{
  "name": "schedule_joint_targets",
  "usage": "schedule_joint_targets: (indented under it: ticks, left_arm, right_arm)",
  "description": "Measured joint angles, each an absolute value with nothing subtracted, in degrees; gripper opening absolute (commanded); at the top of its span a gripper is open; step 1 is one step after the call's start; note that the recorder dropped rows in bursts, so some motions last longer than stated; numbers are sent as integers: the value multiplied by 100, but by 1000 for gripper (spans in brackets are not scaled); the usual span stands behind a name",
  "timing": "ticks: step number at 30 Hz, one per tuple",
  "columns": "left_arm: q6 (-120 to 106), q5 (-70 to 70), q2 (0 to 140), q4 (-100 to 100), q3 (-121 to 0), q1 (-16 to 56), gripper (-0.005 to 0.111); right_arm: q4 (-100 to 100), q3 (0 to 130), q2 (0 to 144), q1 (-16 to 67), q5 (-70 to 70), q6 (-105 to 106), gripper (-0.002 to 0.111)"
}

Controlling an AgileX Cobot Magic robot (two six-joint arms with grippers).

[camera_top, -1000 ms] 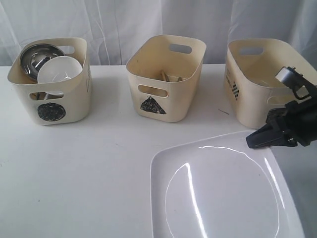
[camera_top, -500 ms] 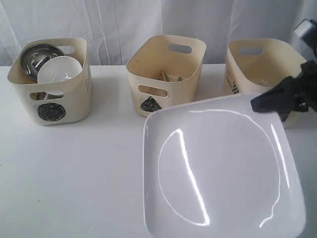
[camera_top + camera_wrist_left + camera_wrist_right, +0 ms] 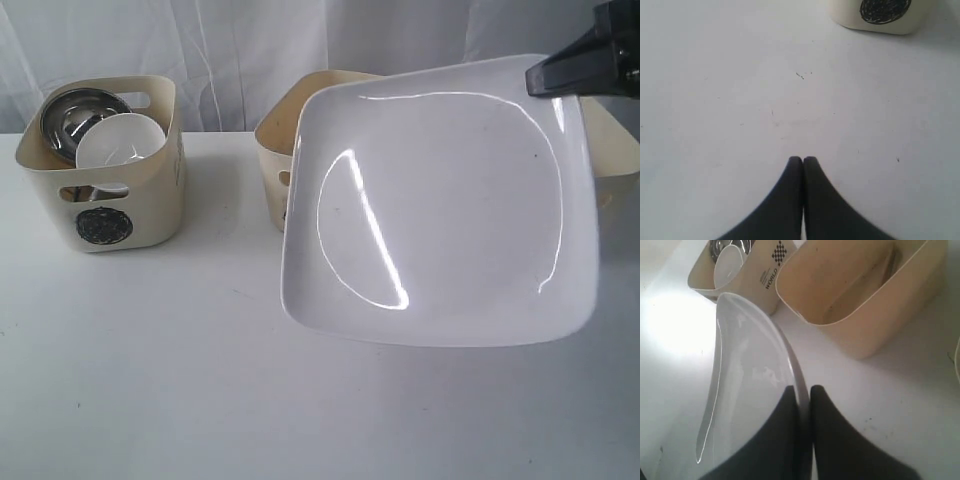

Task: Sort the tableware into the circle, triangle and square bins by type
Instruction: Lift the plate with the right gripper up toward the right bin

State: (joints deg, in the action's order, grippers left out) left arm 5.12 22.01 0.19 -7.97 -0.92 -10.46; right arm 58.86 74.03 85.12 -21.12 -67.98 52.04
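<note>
My right gripper (image 3: 545,80) is shut on the rim of the large white rounded-square plate (image 3: 440,200) and holds it high, tilted with its face toward the exterior camera. In the right wrist view the plate (image 3: 745,370) shows edge-on between the closed fingers of my right gripper (image 3: 803,390). The plate hides most of the triangle bin (image 3: 268,140) and of the square bin (image 3: 615,140). At the left the circle bin (image 3: 100,190) holds a steel bowl (image 3: 75,112) and the small white bowl (image 3: 118,140). My left gripper (image 3: 803,160) is shut and empty over bare table, near the circle bin (image 3: 885,15).
The white table (image 3: 150,380) spreads in front of the bins. A white curtain (image 3: 230,40) hangs behind them. From the right wrist, the triangle bin (image 3: 855,325) lies below, with the circle bin (image 3: 760,275) beyond it.
My right gripper has risen and moved back, lifting the plate off the table front and tipping it up in front of the triangle and square bins. The left gripper's earlier position is unseen.
</note>
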Motion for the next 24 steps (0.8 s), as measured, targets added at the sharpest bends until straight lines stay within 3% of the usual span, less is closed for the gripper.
schedule_joint_targets:
  ticks: [24]
  left_arm:
    - [512,2201,19,-797,-92,-1046,0]
  right_arm:
    - [5923,9381,9809,-3212,-5444,4585,0]
